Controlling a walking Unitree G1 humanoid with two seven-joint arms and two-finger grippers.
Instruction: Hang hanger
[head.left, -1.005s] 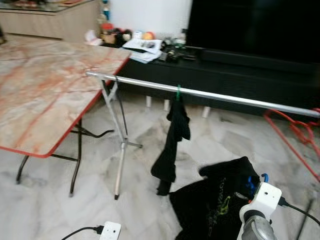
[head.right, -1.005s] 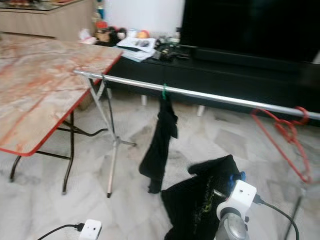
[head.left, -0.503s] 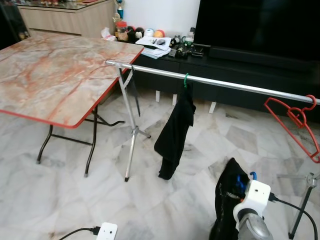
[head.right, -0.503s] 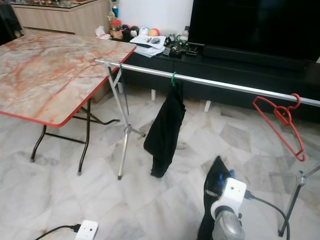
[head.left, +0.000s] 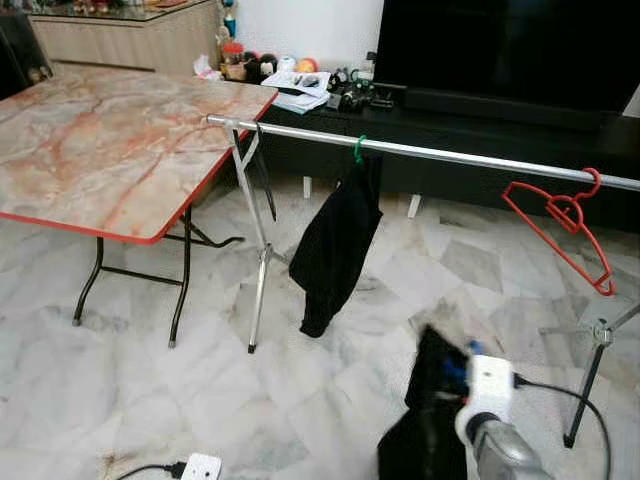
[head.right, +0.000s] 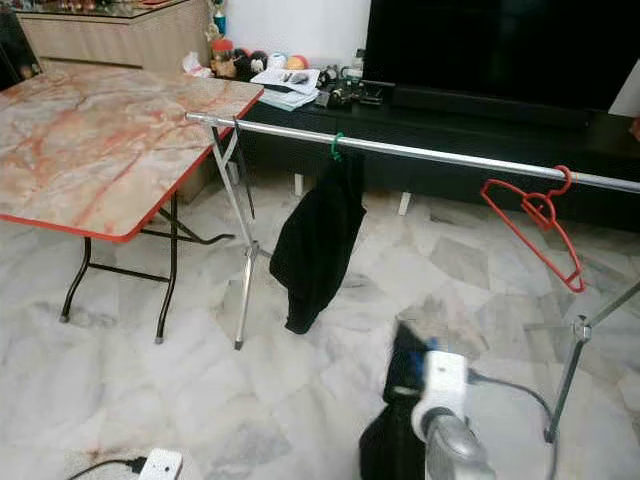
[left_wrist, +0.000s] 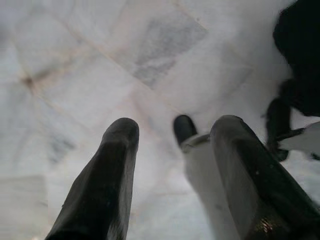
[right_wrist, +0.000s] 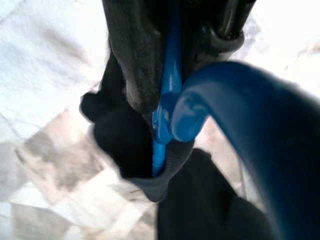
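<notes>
Swung lower and a little leftward since the earlier frames, the right gripper (right_wrist: 170, 65) with its load, now near the bottom edge of the head views, blurred. Fingers pinched on a blue hanger (right_wrist: 225, 115), with a black garment (head.left: 425, 430) draped from it down toward the floor. Blue hook curving large and close in the right wrist view, dark cloth bunched around the hanger's neck. Ahead, a long silver rail (head.left: 450, 155) on thin tripod legs, spanning the room in front of a low black TV cabinet (head.left: 480, 135) with a dark screen (head.left: 500, 50) above. On the rail, a green hanger (head.left: 358, 150) carrying another black garment (head.left: 335, 250), and further toward the robot's right a bare red hanger (head.left: 565, 225), tilted. To the left, a folding table (head.left: 100, 140) with a marbled orange-and-cream top, red edging and thin black legs, one corner just beside the rail's end. Papers and small clutter (head.left: 300, 85) on the cabinet's left end, a pale wood sideboard (head.left: 120, 35) behind. Underfoot, glossy white-and-grey marble tiles (head.left: 120, 400), the left gripper's white wrist housing (head.left: 200, 467) with a black cord near the bottom of the head views. Left gripper (left_wrist: 175, 165) hanging low over the tiles, fingers spread apart, nothing between them.
</notes>
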